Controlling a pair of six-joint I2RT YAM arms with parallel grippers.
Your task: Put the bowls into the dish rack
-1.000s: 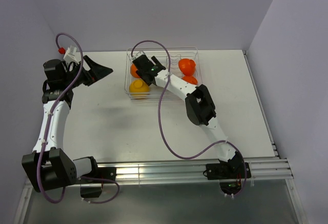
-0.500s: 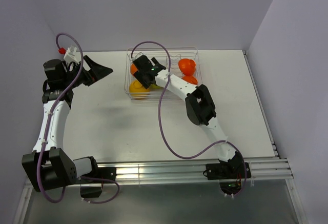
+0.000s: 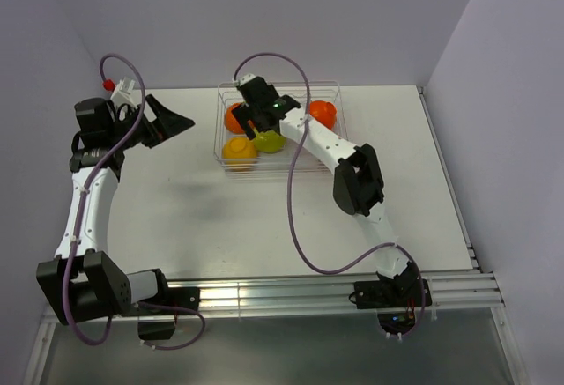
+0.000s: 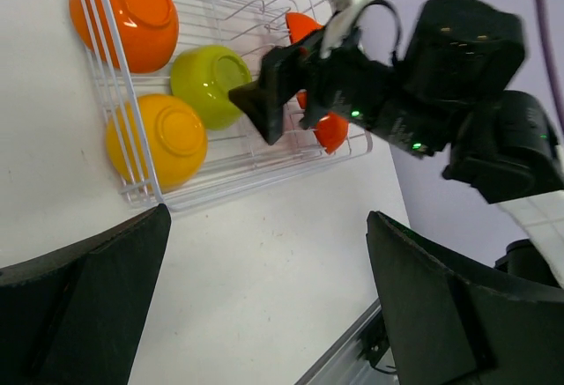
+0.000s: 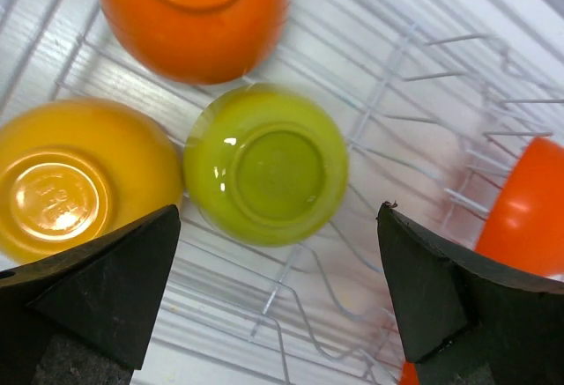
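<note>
The clear dish rack [image 3: 273,166] stands at the back middle of the table. Upside down in its left part are an orange bowl [image 3: 232,119], a yellow bowl [image 3: 239,149] and a yellow-green bowl [image 3: 270,142]. Two red-orange bowls are in its right part. My right gripper [image 3: 252,122] hovers open and empty above the yellow-green bowl [image 5: 269,163]; the orange bowl [image 5: 194,15] and yellow bowl [image 5: 70,178] lie beside it. My left gripper [image 3: 176,123] is open and empty at the far left. From there I see the rack [image 4: 115,94] and the right gripper [image 4: 264,107].
The side wall is close behind the left arm. The back wall runs just behind the rack. An aluminium rail [image 3: 291,292] lines the table's near edge. The right arm's purple cable [image 3: 291,218] loops over the table.
The right gripper has risen a little. The yellow-green bowl now lies free in the rack beside the yellow one. The left arm has barely moved.
</note>
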